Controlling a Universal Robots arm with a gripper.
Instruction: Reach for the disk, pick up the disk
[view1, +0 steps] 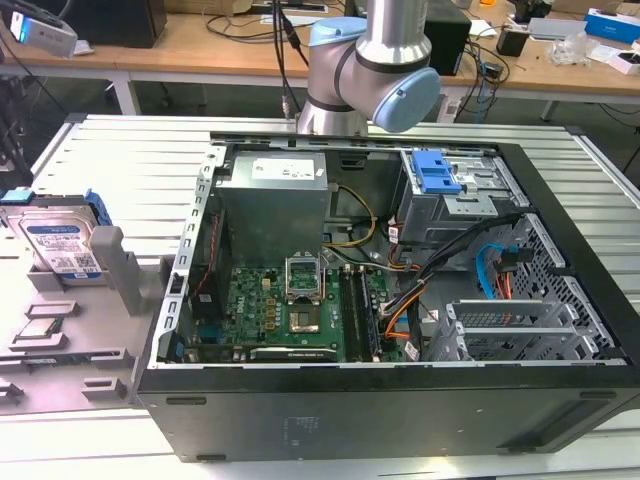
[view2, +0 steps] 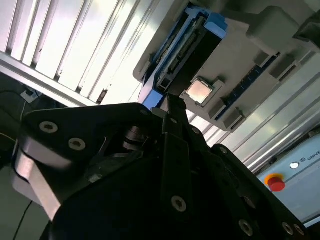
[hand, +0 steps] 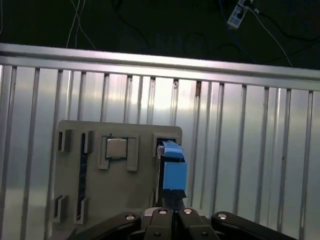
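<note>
gripper (hand: 174, 212): jaws look clenched together with nothing between them; dark body fills the foreground in both wrist views, tip (view2: 170, 100) pointing toward the holder.
gap to disk: disk (hand: 173, 170) sits beyond the tip in the first wrist view, roughly in line with it; little or no gap visible between them.
disk: stands on edge in a slot of the grey holder (hand: 120, 192), blue caddy up. In the second wrist view it is edge-on (view2: 182, 47). In the exterior view it is at the far left, mid-height, leaning back, label facing the camera (view1: 62, 245).
chip (hand: 116, 148): lies flat in the holder's next pocket, just beside the disk, apart from it.
holder: rests on the ribbed metal table (hand: 250, 150), on the exterior view's left of the open PC case (view1: 400, 420).
arm (view1: 370, 80): exterior view's top centre, behind the case.
progress: reach under way, my read; gripper roughly aligned with the disk and close to it. Grasp not yet made, disk seated in its slot, lift not done.
</note>
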